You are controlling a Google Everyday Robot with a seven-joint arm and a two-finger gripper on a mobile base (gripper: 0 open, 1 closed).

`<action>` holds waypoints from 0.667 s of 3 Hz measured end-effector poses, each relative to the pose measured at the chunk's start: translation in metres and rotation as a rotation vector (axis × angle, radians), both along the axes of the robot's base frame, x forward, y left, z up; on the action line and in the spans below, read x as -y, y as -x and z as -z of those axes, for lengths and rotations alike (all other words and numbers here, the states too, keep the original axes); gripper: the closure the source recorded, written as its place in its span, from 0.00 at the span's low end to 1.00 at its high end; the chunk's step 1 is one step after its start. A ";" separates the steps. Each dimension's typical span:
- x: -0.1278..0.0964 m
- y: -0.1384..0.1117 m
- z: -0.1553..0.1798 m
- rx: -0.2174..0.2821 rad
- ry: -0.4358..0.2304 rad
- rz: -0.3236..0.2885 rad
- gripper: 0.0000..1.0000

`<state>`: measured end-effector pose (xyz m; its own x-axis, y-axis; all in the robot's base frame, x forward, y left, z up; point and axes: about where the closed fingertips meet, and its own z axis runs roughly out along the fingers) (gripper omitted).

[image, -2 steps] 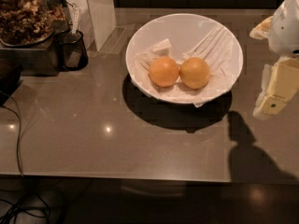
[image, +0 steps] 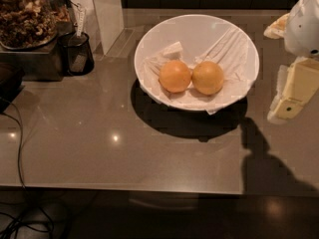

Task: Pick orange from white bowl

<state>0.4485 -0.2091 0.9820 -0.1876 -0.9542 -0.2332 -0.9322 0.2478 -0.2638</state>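
The white bowl [image: 149, 44] stands on the brown counter, lined with crumpled white paper napkins [image: 227, 46]. Two round fruits lie side by side in it. The orange [image: 208, 77] is the paler, yellower one on the right. The deeper orange fruit [image: 175, 76] touches it on the left. My gripper [image: 295, 91] hangs at the right edge of the view, to the right of the bowl and outside its rim, above the counter. It holds nothing that I can see and casts a shadow on the counter below it.
A black mesh cup [image: 76, 53] and a tray of dried brown material [image: 27, 16] stand at the back left. A white upright panel [image: 107, 11] stands behind the bowl's left side. A black cable [image: 19, 153] hangs over the left front edge.
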 end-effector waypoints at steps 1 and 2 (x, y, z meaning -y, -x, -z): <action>-0.009 -0.022 0.001 0.009 -0.048 -0.025 0.00; -0.024 -0.050 0.010 -0.013 -0.090 -0.056 0.00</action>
<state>0.4982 -0.1854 0.9720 -0.1383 -0.9386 -0.3161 -0.9485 0.2174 -0.2306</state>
